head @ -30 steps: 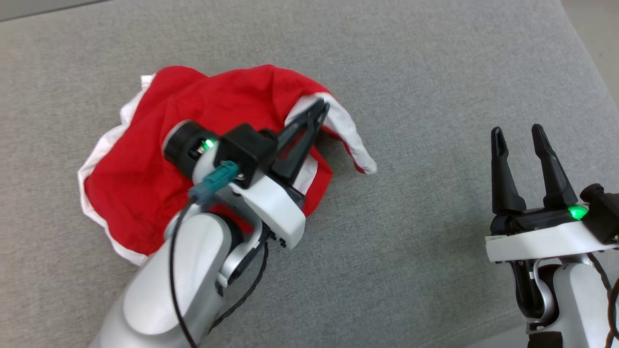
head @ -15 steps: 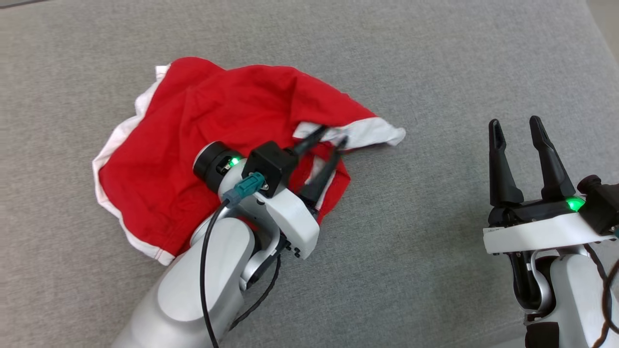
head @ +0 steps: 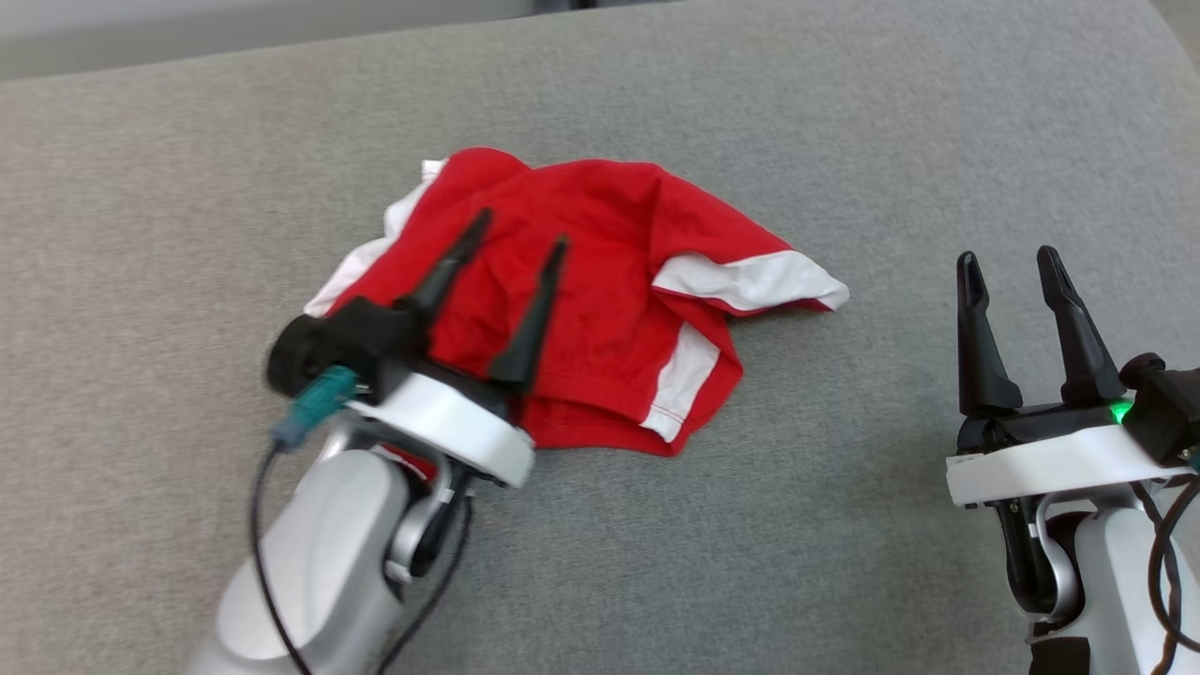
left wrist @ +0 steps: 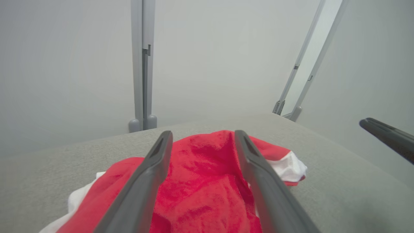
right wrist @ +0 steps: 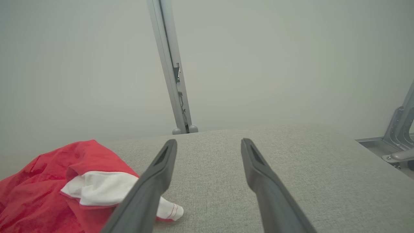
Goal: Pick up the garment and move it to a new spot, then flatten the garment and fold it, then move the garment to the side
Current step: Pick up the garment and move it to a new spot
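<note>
A crumpled red cloth garment (head: pixel 609 281) with white trim is lying near the middle of the grey fabric-covered worktop (head: pixel 844 141), somewhat toward its left side. Its long axis is running across the worktop from left to right, and one white-banded leg (head: pixel 750 281) is pointing toward the right edge, lying flat on the fabric. A white edge is also peeking out at the garment's far left corner.

Beyond the worktop's far edge, grey metal posts (left wrist: pixel 142 64) are standing against a pale wall (left wrist: pixel 226 48). Nothing is lying between the garment and either arm.

The left gripper (head: pixel 521 230) is reaching in from the near left, its wrist just beside the garment's near edge. Its two dark fingers are spread wide over the red cloth's left half, angling toward the far edge and gripping nothing. The right gripper (head: pixel 1005 255) is sitting near the right edge, well apart from the leg, its fingers also parted and empty and pointing toward the far edge.
</note>
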Robot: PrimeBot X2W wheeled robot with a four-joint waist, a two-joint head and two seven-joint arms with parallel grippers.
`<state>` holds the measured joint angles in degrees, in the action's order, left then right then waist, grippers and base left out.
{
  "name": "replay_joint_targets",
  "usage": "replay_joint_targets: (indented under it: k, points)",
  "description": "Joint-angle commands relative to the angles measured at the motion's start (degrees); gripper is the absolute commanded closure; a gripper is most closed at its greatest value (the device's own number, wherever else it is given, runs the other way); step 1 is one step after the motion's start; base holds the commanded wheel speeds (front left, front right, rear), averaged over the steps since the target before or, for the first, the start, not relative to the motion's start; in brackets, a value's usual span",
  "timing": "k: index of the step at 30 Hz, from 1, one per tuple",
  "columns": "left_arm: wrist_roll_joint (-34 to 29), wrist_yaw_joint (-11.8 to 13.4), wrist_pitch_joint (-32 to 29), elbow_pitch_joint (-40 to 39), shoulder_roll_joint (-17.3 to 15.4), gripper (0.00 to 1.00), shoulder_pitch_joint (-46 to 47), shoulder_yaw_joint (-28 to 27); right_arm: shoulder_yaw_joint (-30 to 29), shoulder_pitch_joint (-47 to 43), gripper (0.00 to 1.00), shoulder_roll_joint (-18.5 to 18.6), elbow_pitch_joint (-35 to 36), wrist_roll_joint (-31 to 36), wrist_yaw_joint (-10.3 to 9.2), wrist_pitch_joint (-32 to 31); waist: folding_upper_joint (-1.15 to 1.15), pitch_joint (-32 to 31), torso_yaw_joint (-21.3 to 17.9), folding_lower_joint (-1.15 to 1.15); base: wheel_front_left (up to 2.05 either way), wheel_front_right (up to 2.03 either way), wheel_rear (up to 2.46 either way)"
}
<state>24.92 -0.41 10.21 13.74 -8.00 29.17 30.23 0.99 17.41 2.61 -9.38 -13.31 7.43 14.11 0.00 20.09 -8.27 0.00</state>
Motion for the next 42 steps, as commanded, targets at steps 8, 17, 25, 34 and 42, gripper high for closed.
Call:
replay_joint_targets:
  k: [8, 17, 25, 34, 42]
  points:
    - [4.39, 5.66, 2.73, -2.05, -4.51, 0.0, -5.25, -10.33, -1.35, -2.11, 0.0, 0.41, 1.09, 2.01, 0.11, -1.9, 0.0, -3.69, 4.6, 0.0, 0.0, 0.0, 0.0]
    - [6.68, 8.71, 4.0, -3.87, -9.07, 0.0, -12.76, -17.92, -1.8, -4.44, 0.0, 0.41, 0.9, 3.28, 0.11, -3.45, 0.0, -7.23, 7.07, 0.0, 0.0, 0.0, 0.0]
    - [5.73, 9.67, 2.38, -8.19, -10.94, 0.0, -20.26, -16.81, -2.6, -7.72, 0.0, 0.41, 1.7, 4.53, 0.11, -4.78, 0.0, -10.88, 8.0, 0.0, 0.0, 0.0, 0.0]
    - [4.68, 12.06, -0.59, -13.33, -12.34, 0.0, -26.63, -15.03, -3.76, -11.46, 0.0, 0.4, 3.61, 5.62, 0.11, -6.57, 0.0, -14.05, 7.83, 0.0, 0.0, 0.0, 0.0]
    - [5.04, 12.8, -2.05, -15.69, -12.87, 0.0, -29.21, -14.66, -4.81, -13.78, 0.0, 0.41, 5.08, 5.21, 0.11, -7.69, 0.0, -15.66, 8.02, 0.0, 0.0, 0.0, 0.0]
